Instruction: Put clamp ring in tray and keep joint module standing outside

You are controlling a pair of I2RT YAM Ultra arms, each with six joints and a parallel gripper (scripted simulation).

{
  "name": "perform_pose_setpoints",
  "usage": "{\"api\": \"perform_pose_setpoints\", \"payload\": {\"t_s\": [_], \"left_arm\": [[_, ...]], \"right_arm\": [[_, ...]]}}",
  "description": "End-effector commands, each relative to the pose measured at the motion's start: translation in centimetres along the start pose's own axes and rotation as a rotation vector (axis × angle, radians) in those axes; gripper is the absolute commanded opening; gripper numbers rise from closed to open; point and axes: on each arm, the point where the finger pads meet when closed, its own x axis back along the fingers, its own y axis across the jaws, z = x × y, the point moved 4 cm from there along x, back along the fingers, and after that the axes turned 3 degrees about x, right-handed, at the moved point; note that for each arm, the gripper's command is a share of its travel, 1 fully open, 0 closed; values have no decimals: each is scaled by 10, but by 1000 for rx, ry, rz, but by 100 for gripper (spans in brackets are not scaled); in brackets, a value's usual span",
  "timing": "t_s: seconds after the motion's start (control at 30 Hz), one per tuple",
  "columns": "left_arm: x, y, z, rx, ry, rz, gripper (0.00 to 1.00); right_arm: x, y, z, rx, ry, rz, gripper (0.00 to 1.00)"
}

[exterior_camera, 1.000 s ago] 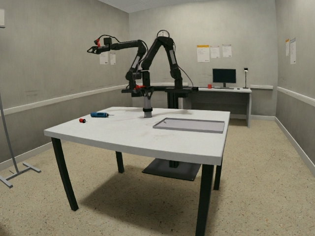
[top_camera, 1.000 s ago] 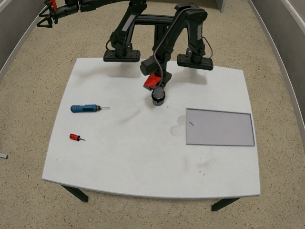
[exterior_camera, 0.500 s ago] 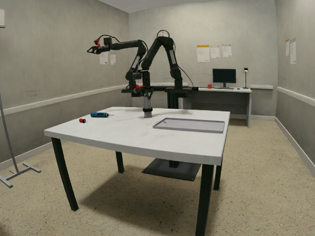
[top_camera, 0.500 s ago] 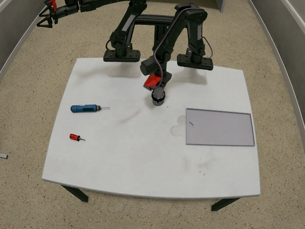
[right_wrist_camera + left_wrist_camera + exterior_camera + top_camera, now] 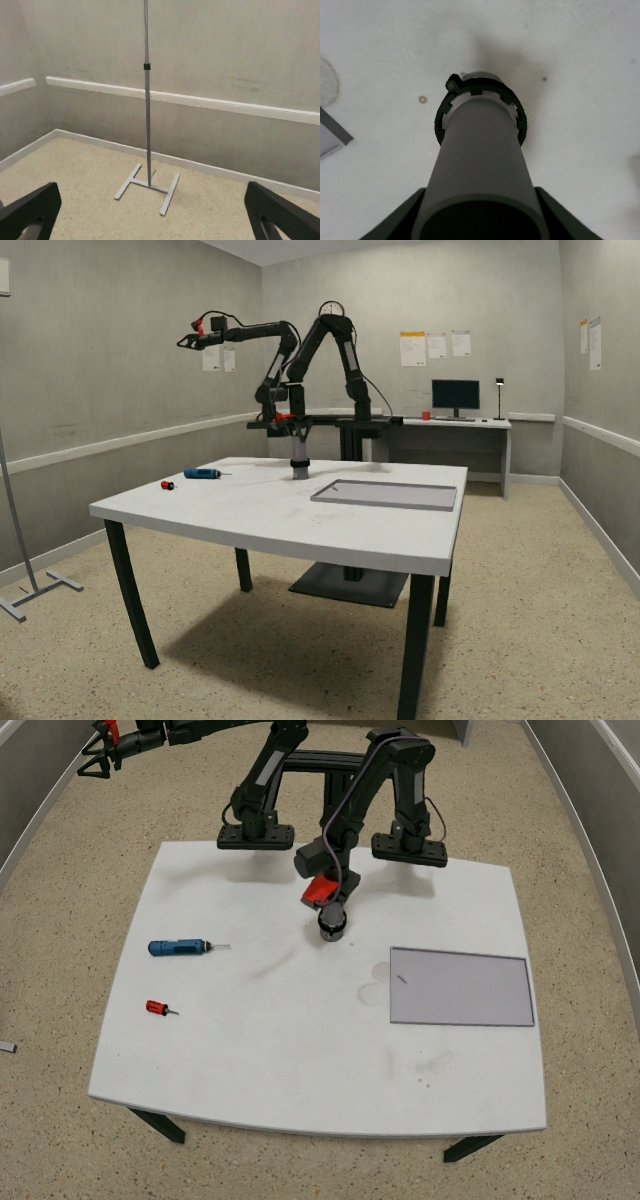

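Rn, L end effector (image 5: 333, 902) (image 5: 299, 438) (image 5: 480, 188) grips link tube (image 5: 333, 914) (image 5: 299, 450) (image 5: 480, 145).

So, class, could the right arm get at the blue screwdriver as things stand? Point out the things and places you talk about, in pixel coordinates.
Probably yes: its end effector (image 5: 80, 763) (image 5: 178, 344) (image 5: 151, 185) is open, and nothing visibly blocks the blue screwdriver (image 5: 176, 947) (image 5: 200, 474). It must swing back over the table, though.

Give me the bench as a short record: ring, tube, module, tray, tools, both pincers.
clamp ring: black clamp ring, around the joint where link tube meets joint module
joint module: upright, outside tray
tray: one small thin piece inside
tools: blue driver, red screwdriver, both lying on the table
left pincer: shut on link tube
right pincer: open, away from the table
ring removed: no
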Motion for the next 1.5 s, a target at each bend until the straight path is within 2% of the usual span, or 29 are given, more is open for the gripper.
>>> {"api": "perform_pose_setpoints", "payload": {"t_s": [0.0, 0.23, 0.27, 0.8, 0.83, 1.37, 1.4, 1.47], "left_arm": [[2, -1, -3, 5, -13, 10, 48], [2, -1, -3, 5, -13, 10, 48], [2, -1, -3, 5, -13, 10, 54], [2, -1, -3, 5, -13, 10, 54], [2, -1, -3, 5, -13, 10, 60], [2, -1, -3, 5, -13, 10, 60], [2, -1, -3, 5, -13, 10, 67], [2, -1, -3, 5, -13, 10, 67]], "right_arm": [[2, 0, -8, 1, -25, 0, 100], [2, 0, -8, 1, -25, 0, 100], [2, 0, -8, 1, -25, 0, 100], [2, 0, -8, 1, -25, 0, 100], [2, 0, -8, 1, -25, 0, 100], [2, 0, -8, 1, -25, 0, 100], [2, 0, -8, 1, -25, 0, 100], [2, 0, -8, 1, -25, 0, 100]]}}
